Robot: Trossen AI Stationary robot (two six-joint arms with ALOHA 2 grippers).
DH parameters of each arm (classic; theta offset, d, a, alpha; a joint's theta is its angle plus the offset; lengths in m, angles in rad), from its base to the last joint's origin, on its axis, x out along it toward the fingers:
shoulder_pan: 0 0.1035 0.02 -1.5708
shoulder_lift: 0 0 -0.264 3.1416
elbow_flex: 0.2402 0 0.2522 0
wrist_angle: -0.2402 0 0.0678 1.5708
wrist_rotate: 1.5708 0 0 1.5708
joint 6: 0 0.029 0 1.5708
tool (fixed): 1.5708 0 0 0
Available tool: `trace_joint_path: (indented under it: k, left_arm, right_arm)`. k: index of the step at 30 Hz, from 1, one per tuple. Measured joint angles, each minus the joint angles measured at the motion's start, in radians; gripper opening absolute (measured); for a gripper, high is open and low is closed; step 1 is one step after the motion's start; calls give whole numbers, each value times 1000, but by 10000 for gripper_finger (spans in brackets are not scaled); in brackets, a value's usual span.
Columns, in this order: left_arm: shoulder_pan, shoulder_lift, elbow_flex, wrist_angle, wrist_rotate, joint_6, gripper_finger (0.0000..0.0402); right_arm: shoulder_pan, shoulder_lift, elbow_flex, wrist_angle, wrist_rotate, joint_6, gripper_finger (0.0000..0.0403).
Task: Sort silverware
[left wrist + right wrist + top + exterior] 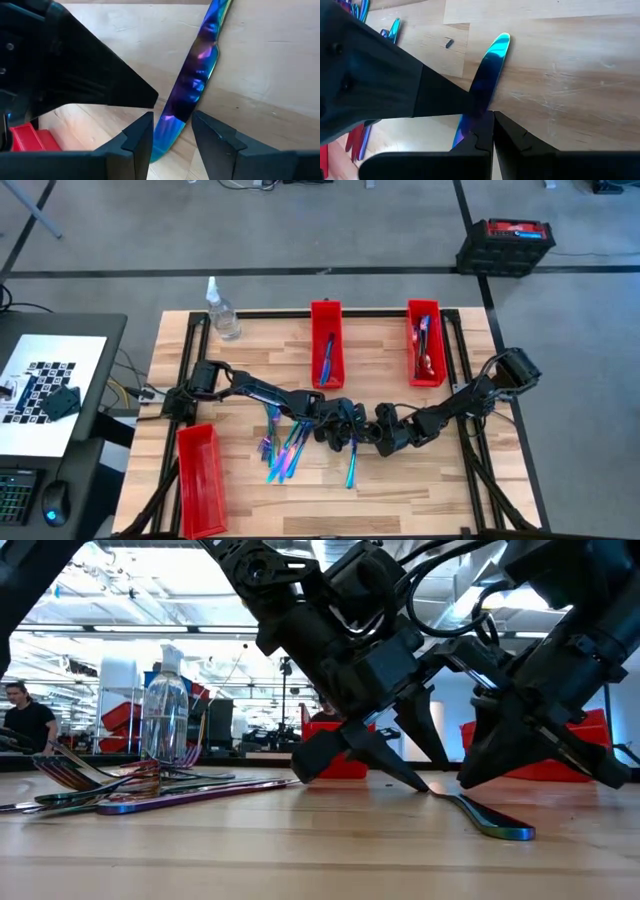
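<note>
Sorting partly done. Two red bins at far edge of wooden surface (420,480) already loaded: middle bin (326,345) with one piece, right bin (424,345) with several. Third bin (203,480) at near left apparently empty. Cluster of unsorted silverware (282,448) left lying near centre. Single iridescent knife (192,85) flat on surface between both claws. Left claw (172,135) apart, straddling knife blade. Right claw (493,131) together, tips touching knife, nothing visibly clamped. Most pieces yet to be binned.

Two black jointed arms with looping cables and tapered, wedge-shaped fingers (137,137).
</note>
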Motion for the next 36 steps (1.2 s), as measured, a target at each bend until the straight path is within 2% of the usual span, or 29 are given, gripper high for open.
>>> trace_joint_path:
  k: [9,19,28,36]
  left_arm:
    - [1,0,0,0,-1,-7,129]
    - [0,0,-1,-1,-4,-11,129]
    - [0,0,-2,-1,-4,-12,129]
    - [1,0,-2,-1,-4,-23,129]
  right_arm:
    - [-7,1,0,30,-2,-4,0]
    - [7,12,38,62,25,-217,0]
    - [41,118,67,68,35,-154,0]
    - [66,87,78,40,55,-167,0]
